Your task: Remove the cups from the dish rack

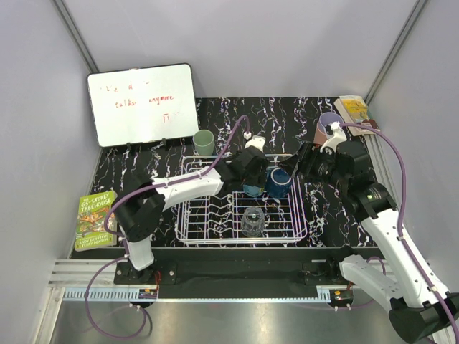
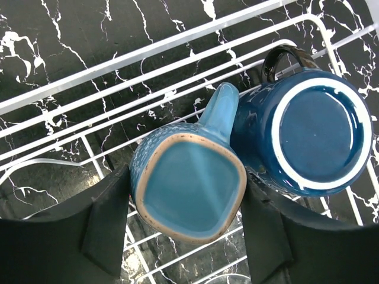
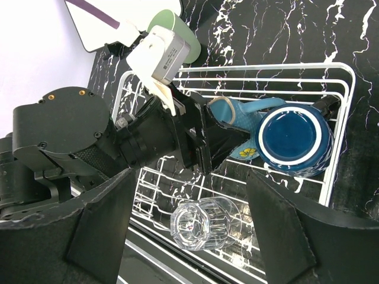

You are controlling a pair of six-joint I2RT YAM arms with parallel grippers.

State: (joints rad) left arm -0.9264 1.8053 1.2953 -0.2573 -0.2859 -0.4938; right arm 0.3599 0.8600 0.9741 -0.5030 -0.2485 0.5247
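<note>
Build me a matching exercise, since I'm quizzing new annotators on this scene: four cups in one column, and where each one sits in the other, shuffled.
Cups
1. teal cup
2. dark blue cup
3. clear glass
4. pale green cup

Places
A. on the table beside the whiteboard, outside the dish rack
B. bottom up in the rack, straddled by the left gripper
C. alone near the rack's front edge
D. bottom up in the rack, close beside the teal cup, with no gripper around it

Pairs: 1-B, 2-D, 3-C, 4-A
</note>
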